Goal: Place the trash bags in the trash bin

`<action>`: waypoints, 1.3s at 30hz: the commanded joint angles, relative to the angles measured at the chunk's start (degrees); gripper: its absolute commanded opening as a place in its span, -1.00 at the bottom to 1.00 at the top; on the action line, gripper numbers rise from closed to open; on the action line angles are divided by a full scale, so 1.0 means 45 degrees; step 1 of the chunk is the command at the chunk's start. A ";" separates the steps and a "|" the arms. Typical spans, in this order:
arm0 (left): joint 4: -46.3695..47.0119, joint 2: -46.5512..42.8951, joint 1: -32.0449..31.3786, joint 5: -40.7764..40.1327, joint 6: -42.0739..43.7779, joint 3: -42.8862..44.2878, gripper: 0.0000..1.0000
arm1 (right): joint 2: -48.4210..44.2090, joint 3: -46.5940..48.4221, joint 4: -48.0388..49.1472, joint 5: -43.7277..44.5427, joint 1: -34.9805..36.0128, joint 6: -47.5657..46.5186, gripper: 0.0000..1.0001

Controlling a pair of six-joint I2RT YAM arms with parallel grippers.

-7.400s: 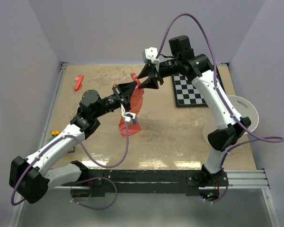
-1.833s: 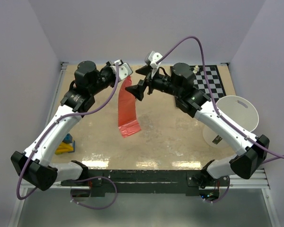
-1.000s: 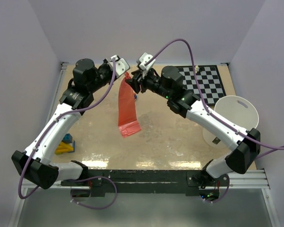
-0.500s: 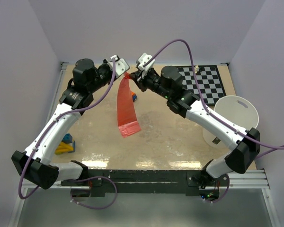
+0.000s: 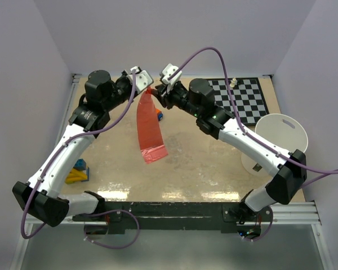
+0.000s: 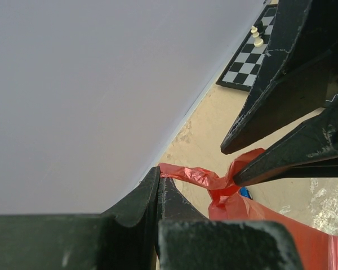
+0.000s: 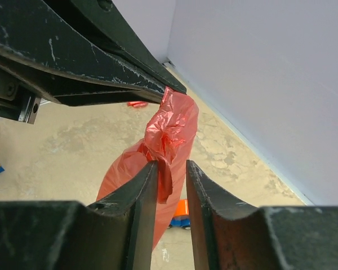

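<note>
**A:** Quick one. Where's everything, and what could go wrong?

**B:** The trash bin (image 5: 281,135) is upright with its mouth open, and nothing's in it yet. The trash bag (image 5: 148,126) hangs as a long red strip well to the left of the trash bin, with a wide stretch of worktop (image 5: 203,169) between them. I can't tell if its tail touches the worktop or hangs just off it.

**A:** Risks?

**B:** It's a long carry to the trash bin. The tail could drag or snag on the rim, and the bin looks light, so it might tip or get shoved. The film is thin and bunched into a twist at the top. If the arms pull apart there, it could tear or slip out. A bite on only a loose flap probably wouldn't hold.

**A:** Pincers?

**B:** Both are up at the bag's top end, well left of the trash bin. The left pincer (image 6: 158,181) is pressed together and pinches the top corner of the film. The right pincer (image 7: 172,171) is just beside it, with its jaws a narrow gap apart. The twisted neck sits in that gap, against one finger. It's not clamped, only straddled.
</note>
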 commanded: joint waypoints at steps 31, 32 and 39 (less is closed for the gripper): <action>0.2038 -0.2439 -0.0055 0.1884 0.7815 -0.2888 -1.00 | 0.1036 0.2850 -0.1970 -0.8082 -0.0732 -0.1390 -1.00; 0.2469 -0.2712 -0.0055 0.2177 0.8950 -0.3396 -1.00 | 0.1173 0.3085 -0.2167 -0.8300 -0.0751 -0.1507 -1.00; 0.3858 -0.3222 -0.0541 0.4076 1.3079 -0.4436 -1.00 | 0.1916 0.3732 -0.2422 -0.7953 -0.1064 -0.1820 -1.00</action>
